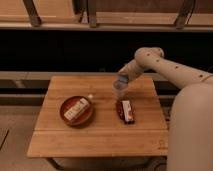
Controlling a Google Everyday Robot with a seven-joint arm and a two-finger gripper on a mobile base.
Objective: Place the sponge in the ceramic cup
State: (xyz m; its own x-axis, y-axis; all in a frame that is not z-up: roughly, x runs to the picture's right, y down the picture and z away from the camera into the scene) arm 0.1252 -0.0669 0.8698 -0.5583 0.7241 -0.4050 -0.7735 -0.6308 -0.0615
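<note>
Wooden table (100,135) — end effector (122,79) just above ceramic cup (119,91); grip state unclear.

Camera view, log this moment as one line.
gripper: over ceramic cup | sponge: at gripper, above cup | red packet: beside cup

A single camera looks down at a slant from beyond the near edge of the wooden table (100,135), facing the dark shelving (75,50) behind it. It sits fairly far back, with the whole tabletop in view. The robot's body (192,130) fills the lower right, so the camera is perhaps mounted on it. The gripper (122,80) hangs over the table's far right part.
</note>
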